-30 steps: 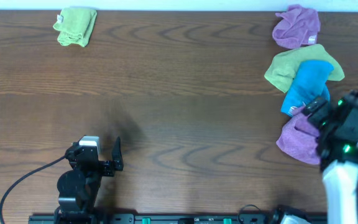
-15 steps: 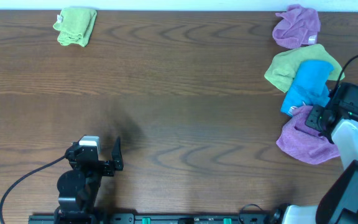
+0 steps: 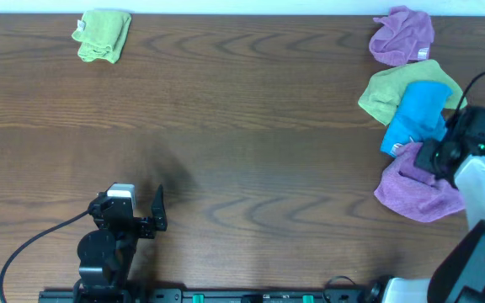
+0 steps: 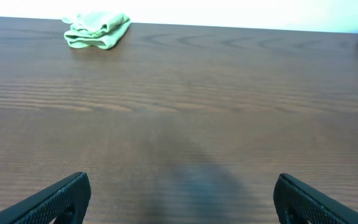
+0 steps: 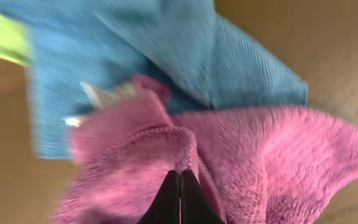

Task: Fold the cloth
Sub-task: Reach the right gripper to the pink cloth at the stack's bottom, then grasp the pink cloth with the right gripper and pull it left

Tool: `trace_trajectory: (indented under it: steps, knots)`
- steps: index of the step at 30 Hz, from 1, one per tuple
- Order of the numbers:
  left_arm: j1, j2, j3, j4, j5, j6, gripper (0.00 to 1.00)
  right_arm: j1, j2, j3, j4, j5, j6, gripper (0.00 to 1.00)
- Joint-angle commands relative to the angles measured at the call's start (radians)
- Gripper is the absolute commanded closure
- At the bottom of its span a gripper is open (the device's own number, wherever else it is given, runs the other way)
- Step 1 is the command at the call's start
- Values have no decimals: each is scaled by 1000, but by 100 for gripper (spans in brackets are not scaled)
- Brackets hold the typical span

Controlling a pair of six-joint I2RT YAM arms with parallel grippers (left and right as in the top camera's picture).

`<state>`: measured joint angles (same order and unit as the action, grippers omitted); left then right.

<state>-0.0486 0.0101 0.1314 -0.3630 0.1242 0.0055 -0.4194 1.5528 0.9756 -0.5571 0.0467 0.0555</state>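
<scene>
- Lilac terry fabric identifies the cloth (image 3: pixel 407 194); it lies crumpled at the right edge of the table (image 3: pixel 251 126), on the near side of a pile of spare cloths.
- A blue cloth (image 3: pixel 418 114) touches and partly overlaps its far edge. That one in turn lies on a green cloth (image 3: pixel 384 93).
- A second purple cloth (image 3: pixel 402 35) sits well apart at the far right corner, and a folded green cloth (image 3: pixel 103 35) sits at the far left corner.
- The right gripper (image 5: pixel 179 182) is fully closed, its jaws pinching a raised ridge of the cloth near the border with the blue cloth. In the right wrist view the pile wraps over the fingertips, which indicates a grip on fabric.
- A small white tab (image 5: pixel 98 93), probably the sewn label, shows at the edge beside the blue cloth.
- The pinch point sits on the lilac side of the overlap, likely so that only the cloth lifts clear.
- Risk: a fold of the blue cloth may drag along, since the two are touching.
- The left gripper (image 4: pixel 182 205) rests wide open and holds nothing, parked at the near left, well apart from the pile.
- Judged stage: early. The cloth is not yet spread flat, and the bare table centre suits the folding.
</scene>
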Motion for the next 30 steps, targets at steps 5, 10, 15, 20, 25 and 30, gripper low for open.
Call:
trace_trajectory:
  steps: [5, 10, 15, 20, 25, 30]
  knots:
    - [-2, -5, -20, -7, -1, 17, 5, 162, -116, 242, -9, -296, -5, 99]
    - [-2, -5, -20, -7, -1, 17, 4, 367, -116, 304, 16, -392, -5, 99]
    - [-2, -5, -20, -7, -1, 17, 4, 621, -110, 306, 106, -370, -12, 99]
    - [-2, -6, -20, -7, -1, 17, 5, 777, -109, 307, 144, -228, -13, 99]
    - [-2, -5, -20, -7, -1, 17, 5, 779, -107, 307, 203, -163, -12, 99]
    - [-2, -5, -20, -7, -1, 17, 5, 766, -84, 307, 317, -17, -12, 99]
